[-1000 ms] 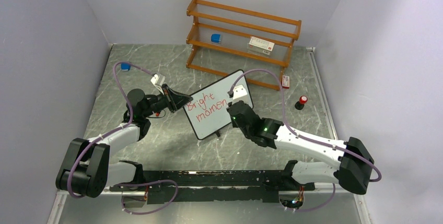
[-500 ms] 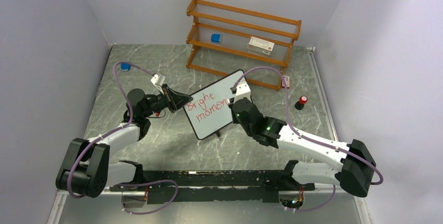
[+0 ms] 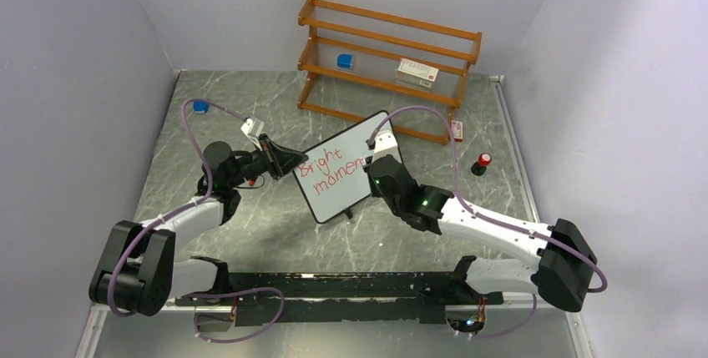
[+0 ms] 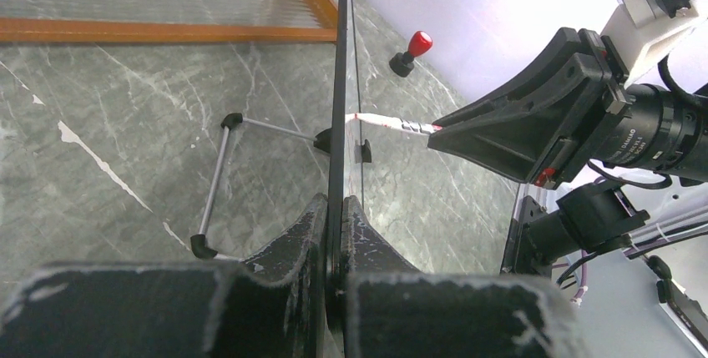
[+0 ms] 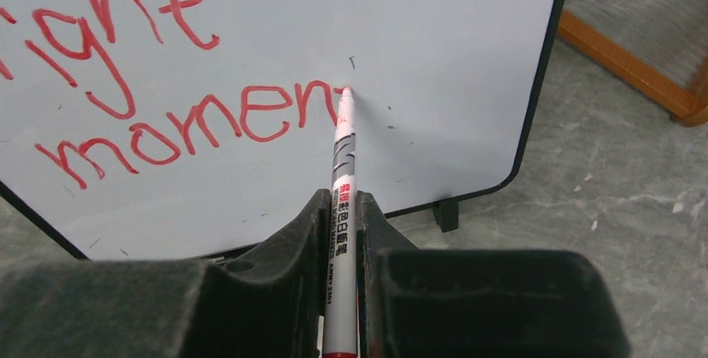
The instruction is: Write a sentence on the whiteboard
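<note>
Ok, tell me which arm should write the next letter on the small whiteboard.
Right. The right fingers are shut on the white marker pen, its red tip touching the small black-framed whiteboard just after "momen". The left fingers clamp the board's edge, steadying it.

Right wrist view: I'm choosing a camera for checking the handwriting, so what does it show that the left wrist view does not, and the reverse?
Only the right wrist view shows the whiteboard's face with red lettering ending in "momen", and the printed label on the marker. Only the left wrist view shows the board edge-on, clamped in the left pincer, its wire stand behind, and a red-topped object on the table. Both show the marker held in the right pincer, tip against the board, and the wooden shelf.
</note>
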Available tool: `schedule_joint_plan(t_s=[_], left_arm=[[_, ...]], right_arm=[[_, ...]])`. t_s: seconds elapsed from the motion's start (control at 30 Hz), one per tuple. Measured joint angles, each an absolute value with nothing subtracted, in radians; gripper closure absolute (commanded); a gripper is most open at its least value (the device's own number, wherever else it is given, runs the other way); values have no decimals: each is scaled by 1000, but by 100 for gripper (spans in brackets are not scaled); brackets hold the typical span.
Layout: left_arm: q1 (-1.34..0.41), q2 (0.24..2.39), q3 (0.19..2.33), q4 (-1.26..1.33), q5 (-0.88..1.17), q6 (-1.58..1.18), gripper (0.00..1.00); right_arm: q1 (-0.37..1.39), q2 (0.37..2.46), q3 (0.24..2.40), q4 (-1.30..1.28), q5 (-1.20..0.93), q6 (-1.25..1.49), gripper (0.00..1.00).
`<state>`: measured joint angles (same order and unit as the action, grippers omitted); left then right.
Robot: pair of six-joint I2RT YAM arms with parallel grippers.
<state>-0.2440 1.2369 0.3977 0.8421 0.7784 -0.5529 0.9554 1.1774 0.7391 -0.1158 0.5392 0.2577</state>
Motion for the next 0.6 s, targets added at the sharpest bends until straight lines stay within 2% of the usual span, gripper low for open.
schedule_joint_plan(t_s=[0.6], left_arm=[[-244, 1237, 399, 839, 779, -553, 95]], right_arm=[[930, 1162, 739, -113, 544, 257, 100]])
